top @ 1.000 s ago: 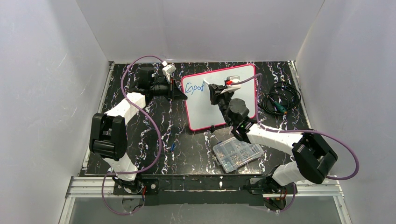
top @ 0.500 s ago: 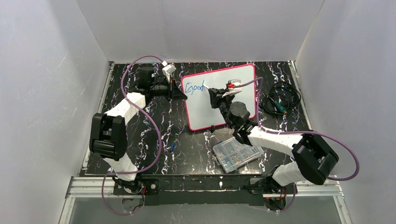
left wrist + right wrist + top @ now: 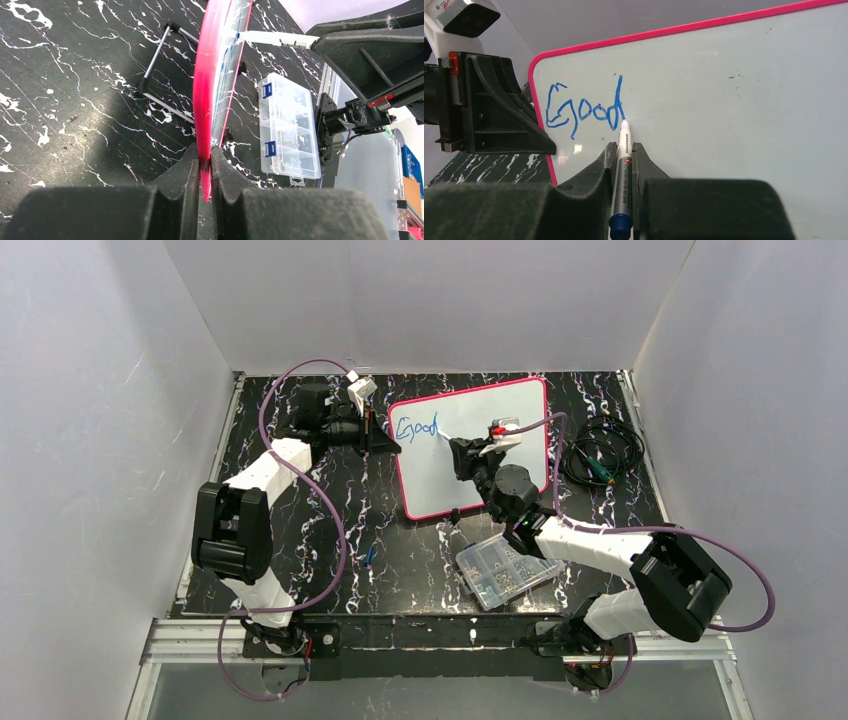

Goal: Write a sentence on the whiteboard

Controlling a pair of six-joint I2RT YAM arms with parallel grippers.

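Note:
The whiteboard [image 3: 500,410] with its pink-red frame stands propped up at the back middle. Blue handwriting [image 3: 415,427] on its upper left reads "Good"; it also shows in the right wrist view [image 3: 584,107]. My left gripper [image 3: 385,438] is shut on the board's left frame edge [image 3: 205,115], seen edge-on in the left wrist view. My right gripper [image 3: 458,450] is shut on a blue-capped white marker [image 3: 623,165]. The marker's tip [image 3: 625,122] touches the board just right of the "d".
A clear compartmented parts box [image 3: 508,571] lies in front of the board, also in the left wrist view [image 3: 289,127]. A coil of black cable [image 3: 600,455] lies at the right. A small blue object [image 3: 370,554] lies on the black marbled table [image 3: 300,530].
The right arm's forearm and elbow have shifted a little, and the marker tip stays at the end of "Good". The "d" looks finished. The left gripper has not moved.

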